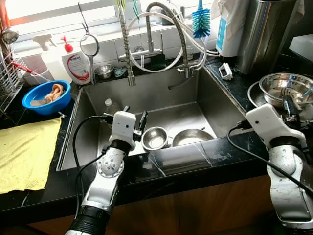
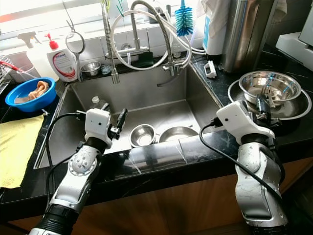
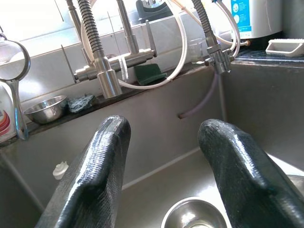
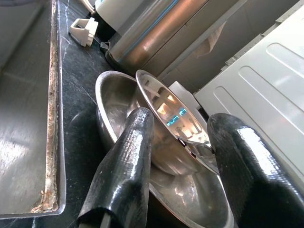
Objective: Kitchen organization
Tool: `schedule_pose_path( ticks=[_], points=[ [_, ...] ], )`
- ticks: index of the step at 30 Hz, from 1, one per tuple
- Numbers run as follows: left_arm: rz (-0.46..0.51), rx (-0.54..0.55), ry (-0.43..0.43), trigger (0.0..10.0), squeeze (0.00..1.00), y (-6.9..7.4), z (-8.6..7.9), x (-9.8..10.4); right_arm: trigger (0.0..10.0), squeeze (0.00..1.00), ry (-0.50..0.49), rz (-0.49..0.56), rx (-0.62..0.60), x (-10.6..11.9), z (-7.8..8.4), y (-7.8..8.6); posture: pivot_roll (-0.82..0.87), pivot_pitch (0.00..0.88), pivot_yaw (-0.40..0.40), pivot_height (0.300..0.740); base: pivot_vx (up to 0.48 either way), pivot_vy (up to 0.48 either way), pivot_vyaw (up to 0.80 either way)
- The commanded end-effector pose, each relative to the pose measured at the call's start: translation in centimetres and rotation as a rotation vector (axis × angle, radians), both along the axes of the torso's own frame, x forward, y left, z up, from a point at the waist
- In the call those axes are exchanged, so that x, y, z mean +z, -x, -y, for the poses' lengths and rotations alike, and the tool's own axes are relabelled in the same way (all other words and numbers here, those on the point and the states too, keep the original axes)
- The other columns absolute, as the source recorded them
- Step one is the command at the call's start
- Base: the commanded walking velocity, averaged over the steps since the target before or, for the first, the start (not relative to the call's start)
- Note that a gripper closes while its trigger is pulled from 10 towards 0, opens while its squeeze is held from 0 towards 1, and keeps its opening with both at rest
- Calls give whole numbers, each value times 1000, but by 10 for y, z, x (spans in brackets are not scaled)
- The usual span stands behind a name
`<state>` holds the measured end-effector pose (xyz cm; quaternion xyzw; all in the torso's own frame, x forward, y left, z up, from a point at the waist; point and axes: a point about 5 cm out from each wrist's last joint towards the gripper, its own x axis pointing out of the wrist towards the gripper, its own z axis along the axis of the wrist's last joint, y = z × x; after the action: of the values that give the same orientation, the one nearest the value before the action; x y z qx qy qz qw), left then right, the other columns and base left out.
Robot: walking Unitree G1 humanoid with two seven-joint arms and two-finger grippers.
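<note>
Left gripper (image 1: 142,123) hung open, empty, over sink (image 1: 186,93) above small steel bowl (image 1: 155,137). Right gripper (image 2: 261,108) straddled rim of upper stacked steel bowl (image 2: 271,84) on counter, fingers apart, not clamped. Risk: thin slick rim slipping, bowl clattering off stack.

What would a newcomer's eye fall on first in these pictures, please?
Probably the steel sink with two small steel bowls in its basin, the open left gripper poised just above them. Next, the stacked steel bowls on the counter to the right, the open right gripper straddling the rim of one.
</note>
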<state>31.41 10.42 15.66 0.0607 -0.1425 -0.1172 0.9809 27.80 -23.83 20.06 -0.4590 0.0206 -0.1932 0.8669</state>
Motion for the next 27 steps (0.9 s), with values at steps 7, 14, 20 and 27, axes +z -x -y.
schedule_pose_path(
  ticks=[7,14,20,27],
  points=[
    [-9,19,-18,10000,0,-3,-7,0,0,0,-5,51,2,13,-3,1,-236,0,152,740,0,0,0],
    [-10,19,-18,10000,0,-2,-6,-1,0,0,-27,60,-1,14,-5,1,-235,0,151,740,0,0,0],
    [-13,20,-22,10000,0,-2,-7,-1,0,0,-34,64,3,15,-7,1,-233,0,151,740,0,0,0],
    [-12,20,-22,10000,0,-2,-7,-1,0,0,-43,68,3,15,-8,0,-233,0,150,740,0,0,0]
  ],
)
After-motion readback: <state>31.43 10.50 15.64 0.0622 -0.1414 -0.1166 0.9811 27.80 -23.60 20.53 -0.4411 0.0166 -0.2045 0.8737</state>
